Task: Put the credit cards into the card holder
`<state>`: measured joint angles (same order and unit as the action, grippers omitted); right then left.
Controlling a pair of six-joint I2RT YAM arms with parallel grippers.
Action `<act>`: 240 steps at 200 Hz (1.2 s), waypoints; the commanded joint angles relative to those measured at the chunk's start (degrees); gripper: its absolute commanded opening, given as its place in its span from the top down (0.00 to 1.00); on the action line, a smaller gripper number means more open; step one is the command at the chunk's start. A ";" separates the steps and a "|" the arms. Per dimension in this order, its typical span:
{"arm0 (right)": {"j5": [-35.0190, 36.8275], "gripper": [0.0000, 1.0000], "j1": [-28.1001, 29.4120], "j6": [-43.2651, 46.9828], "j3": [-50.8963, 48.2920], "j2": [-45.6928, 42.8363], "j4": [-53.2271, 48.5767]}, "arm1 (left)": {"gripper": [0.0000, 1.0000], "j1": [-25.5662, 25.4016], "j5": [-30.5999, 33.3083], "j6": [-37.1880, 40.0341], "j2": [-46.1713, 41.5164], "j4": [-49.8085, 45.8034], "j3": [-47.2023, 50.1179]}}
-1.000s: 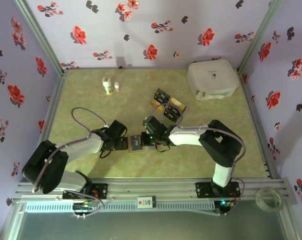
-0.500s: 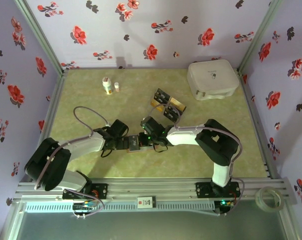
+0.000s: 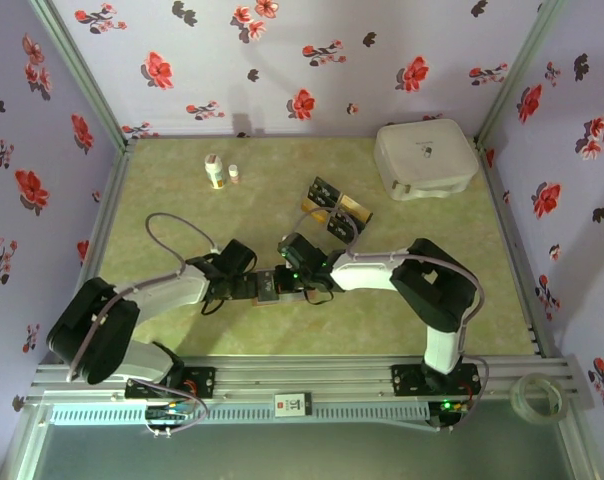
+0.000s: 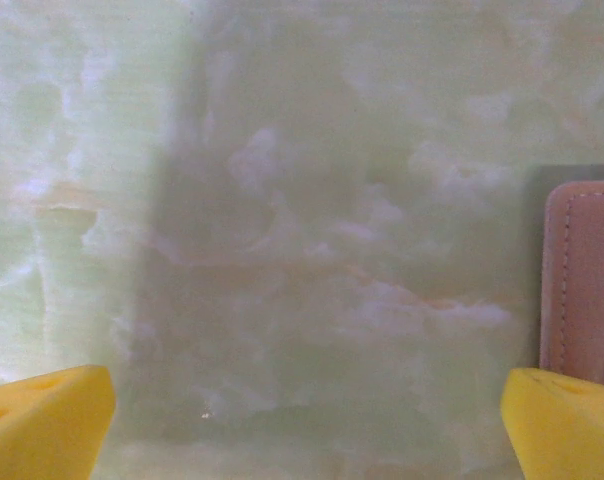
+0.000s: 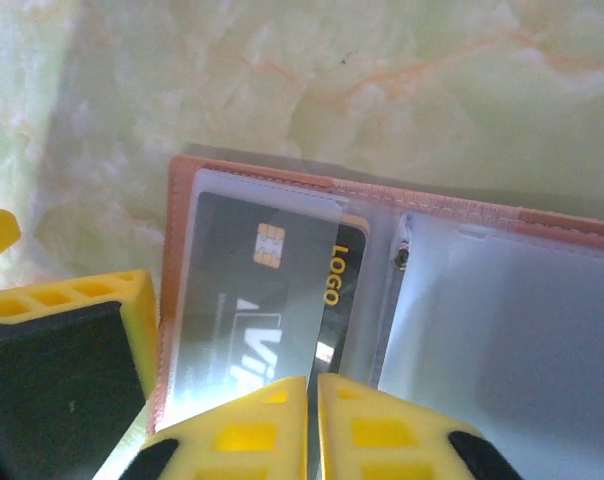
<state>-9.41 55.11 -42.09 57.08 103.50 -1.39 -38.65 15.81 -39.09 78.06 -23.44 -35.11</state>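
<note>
- Right gripper (image 5: 312, 385): yellow fingertips pressed almost together, only a hairline slit between them, set over the open card holder (image 5: 282, 175) at the near edge of a black card (image 5: 272, 290). Whether they pinch that card cannot be told.
- The black card, with a gold chip and yellow lettering, lies partly under the clear sleeve of the card holder's left half.
- Left gripper (image 4: 302, 440): fingers spread wide and holding nothing, low over bare table (image 4: 282, 250), with the card holder's stitched reddish edge just beside its right finger.
- From above, the card holder (image 3: 269, 287) lies flat between the two grippers.
- The other credit cards (image 3: 334, 210), black and gold, lie in a small heap beyond the card holder.
- A white case (image 3: 425, 158) sits far beyond the card holder, to its right.
</note>
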 commanded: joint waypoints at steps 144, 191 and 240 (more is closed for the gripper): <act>1.15 0.58 -7.04 -0.43 -11.80 -11.73 -1.56 | 0.00 2.01 -3.86 -0.40 -8.95 -1.75 1.89; 0.64 0.58 -7.07 -1.11 -11.82 -10.42 -0.02 | 0.00 1.56 -4.04 -0.37 -7.52 -0.43 2.02; -0.43 0.59 -7.02 -1.17 -10.86 -9.29 0.34 | 0.00 0.95 -4.21 -0.47 -5.48 0.71 1.78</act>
<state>-8.91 48.36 -42.48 45.67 92.86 -1.87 -37.15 11.88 -39.05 71.31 -23.66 -33.67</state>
